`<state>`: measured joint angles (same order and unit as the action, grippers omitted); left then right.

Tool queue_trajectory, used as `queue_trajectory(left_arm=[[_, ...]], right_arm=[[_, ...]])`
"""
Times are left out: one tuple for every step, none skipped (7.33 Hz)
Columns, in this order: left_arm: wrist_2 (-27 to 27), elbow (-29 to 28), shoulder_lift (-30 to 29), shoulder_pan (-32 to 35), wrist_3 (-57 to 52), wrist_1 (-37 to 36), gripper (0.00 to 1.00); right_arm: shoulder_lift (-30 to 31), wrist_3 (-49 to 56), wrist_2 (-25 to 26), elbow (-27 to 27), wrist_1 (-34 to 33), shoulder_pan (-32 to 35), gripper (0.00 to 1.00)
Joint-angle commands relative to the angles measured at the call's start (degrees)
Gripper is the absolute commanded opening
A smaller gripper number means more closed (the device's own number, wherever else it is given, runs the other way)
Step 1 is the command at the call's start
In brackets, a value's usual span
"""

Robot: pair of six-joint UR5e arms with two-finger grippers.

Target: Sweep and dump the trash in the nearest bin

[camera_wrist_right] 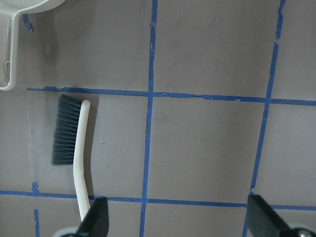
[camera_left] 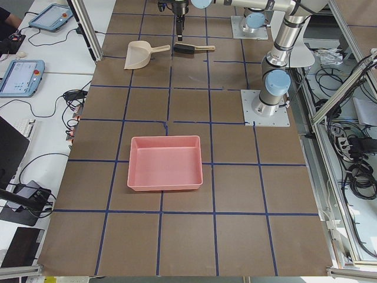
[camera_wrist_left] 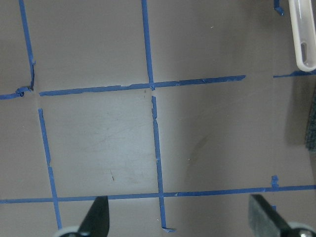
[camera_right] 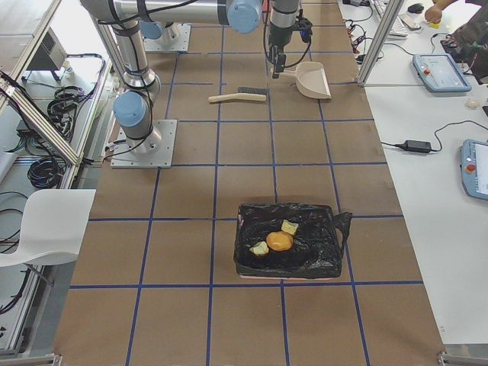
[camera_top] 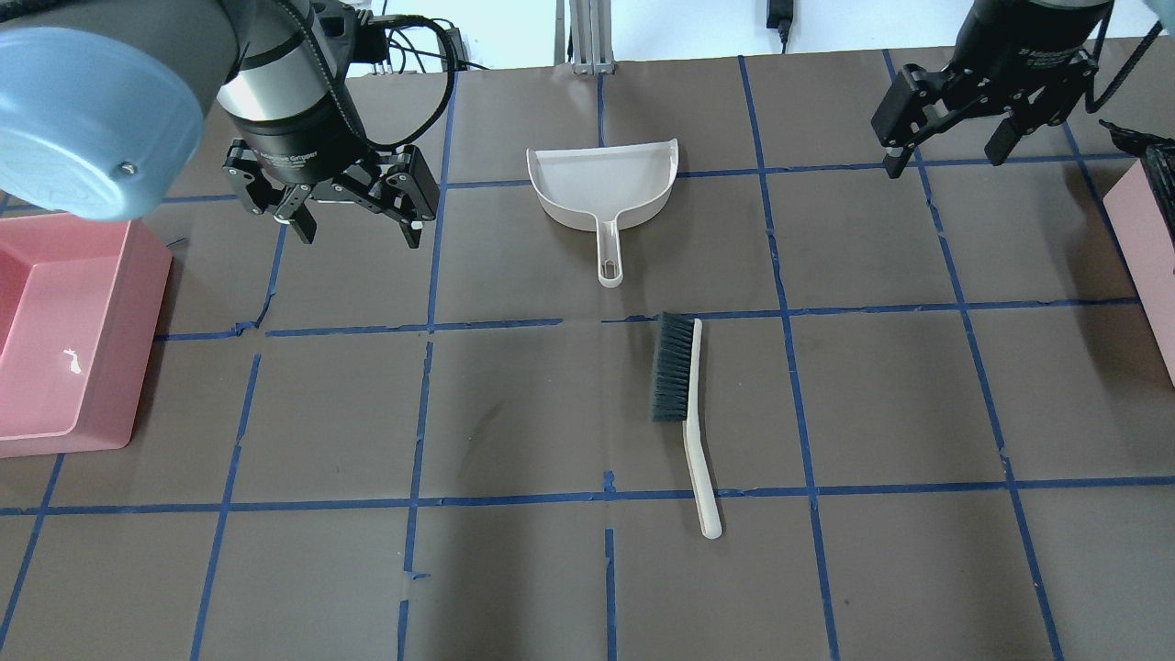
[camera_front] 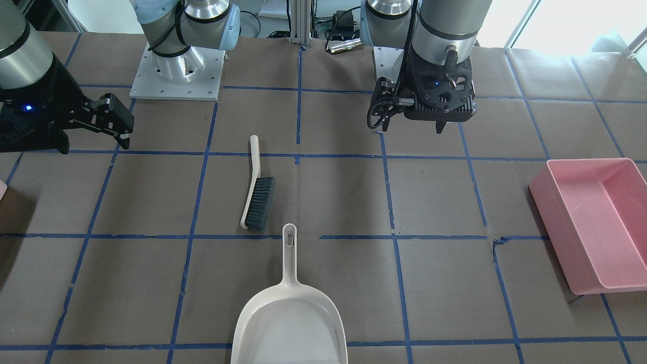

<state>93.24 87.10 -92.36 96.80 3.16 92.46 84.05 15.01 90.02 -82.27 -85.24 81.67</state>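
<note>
At the left end of the desk [camera_top: 514, 569] lies a pink tray [camera_top: 37, 312]. Next along, the left gripper [camera_top: 360, 229] hovers above the desk with its fingers spread and nothing between them. Toward the middle of the far edge rests the dustpan [camera_top: 601, 184], handle pointing at the robot. Near that handle, but apart from it, lies the brush [camera_top: 675, 367]. Toward the right end the right gripper [camera_top: 943, 161] hangs likewise spread and empty.

The overhead view gives the bin [camera_top: 1147, 248] only as a pink sliver at the right end. The exterior right view alone shows its black liner and the trash [camera_right: 279, 241] inside: an orange lump between two pale pieces. With all three in there, the task looks done.

Such lumps are probably light and inclined to roll or crumble, so they suit sweeping rather than pinching. The stiff brush and dustpan are best taken by their handles.
</note>
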Motion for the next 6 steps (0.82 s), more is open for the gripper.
queue_trajectory(left_arm=[[0.01, 0.0, -0.01, -0.03, 0.0, 0.0, 1.0], [0.28, -0.08, 0.17, 0.06, 0.09, 0.0, 1.0], [0.1, -0.09, 0.08, 0.06, 0.0, 0.0, 1.0], [-0.07, -0.09, -0.01, -0.12, 0.0, -0.09, 1.0], [0.01, -0.09, -0.01, -0.03, 0.09, -0.09, 1.0], [0.01, -0.09, -0.01, -0.03, 0.0, -0.09, 1.0]], right_arm=[[-1.95, 7.27, -0.11, 0.01, -0.54, -5.7, 1.0], [-2.4, 8.44, 0.06, 0.01, -1.85, -8.17, 1.0], [-3.45, 12.98, 0.67, 0.01, -3.6, -10.46, 1.0], [-4.41, 15.03, 0.94, 0.01, -4.83, -13.09, 1.0], [-4.94, 15.22, 0.94, 0.01, -6.24, -14.94, 1.0], [-5.91, 16.62, 0.94, 0.01, -8.08, -16.62, 1.0]])
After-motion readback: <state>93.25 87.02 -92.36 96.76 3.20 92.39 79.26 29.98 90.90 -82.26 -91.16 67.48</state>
